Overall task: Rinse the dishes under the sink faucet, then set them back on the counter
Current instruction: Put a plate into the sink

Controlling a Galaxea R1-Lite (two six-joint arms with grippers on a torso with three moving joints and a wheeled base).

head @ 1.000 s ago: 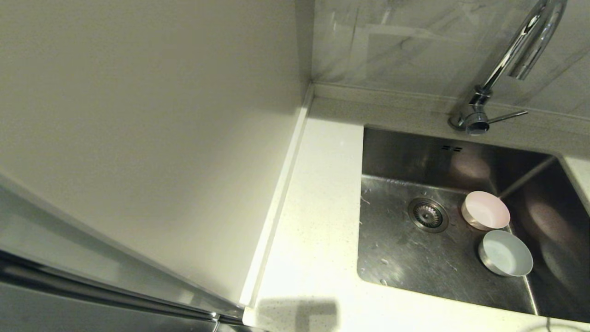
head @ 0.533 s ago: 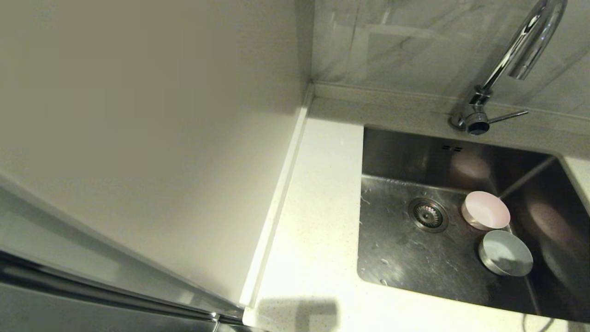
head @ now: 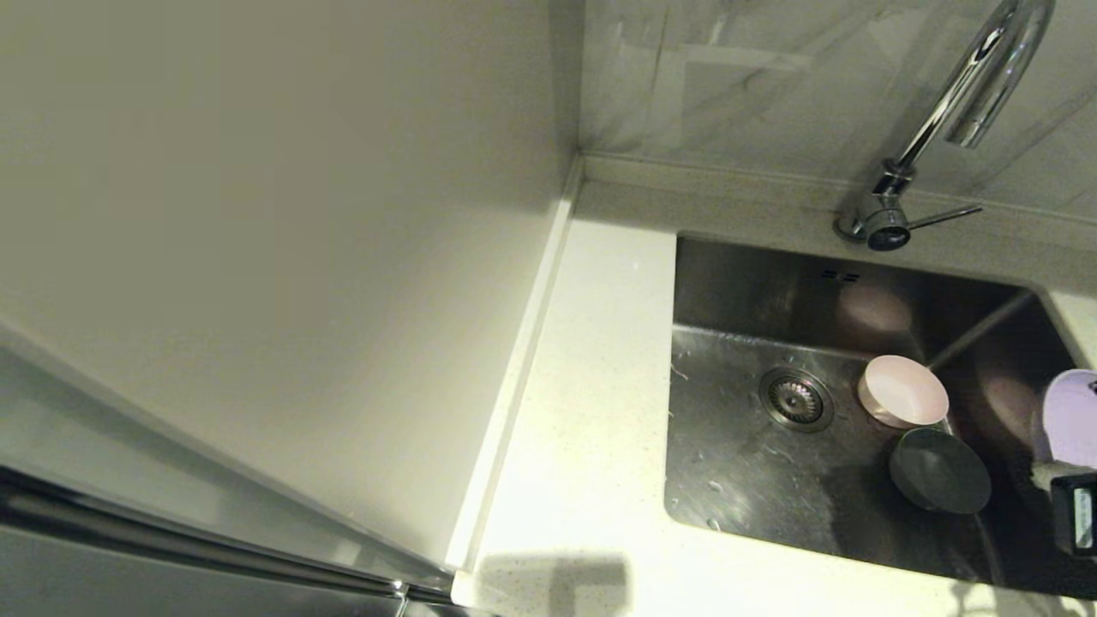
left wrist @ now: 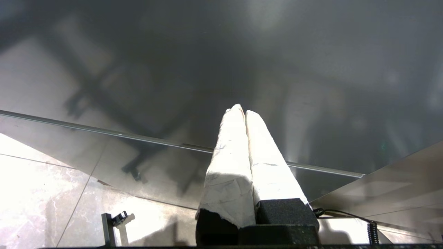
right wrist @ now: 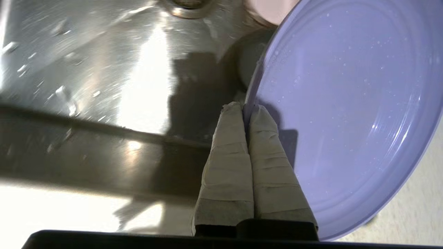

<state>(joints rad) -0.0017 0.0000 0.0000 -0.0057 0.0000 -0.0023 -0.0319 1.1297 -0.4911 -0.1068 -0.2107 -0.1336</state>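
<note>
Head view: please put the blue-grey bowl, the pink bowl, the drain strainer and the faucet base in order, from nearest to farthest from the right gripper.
From the right gripper, at the sink's right side:
1. Blue-grey bowl, just left of it, in shadow.
2. Pink bowl, behind the blue-grey bowl.
3. Drain strainer, farther left on the sink floor.
4. Faucet base, on the back ledge.

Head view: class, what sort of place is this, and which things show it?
Most likely a home kitchen: a stainless steel sink set into a white speckled counter, a chrome gooseneck faucet behind it, and a pink bowl in the basin.

Brushed steel sink, glossy chrome faucet, smooth lilac plate, speckled stone counter.
</note>
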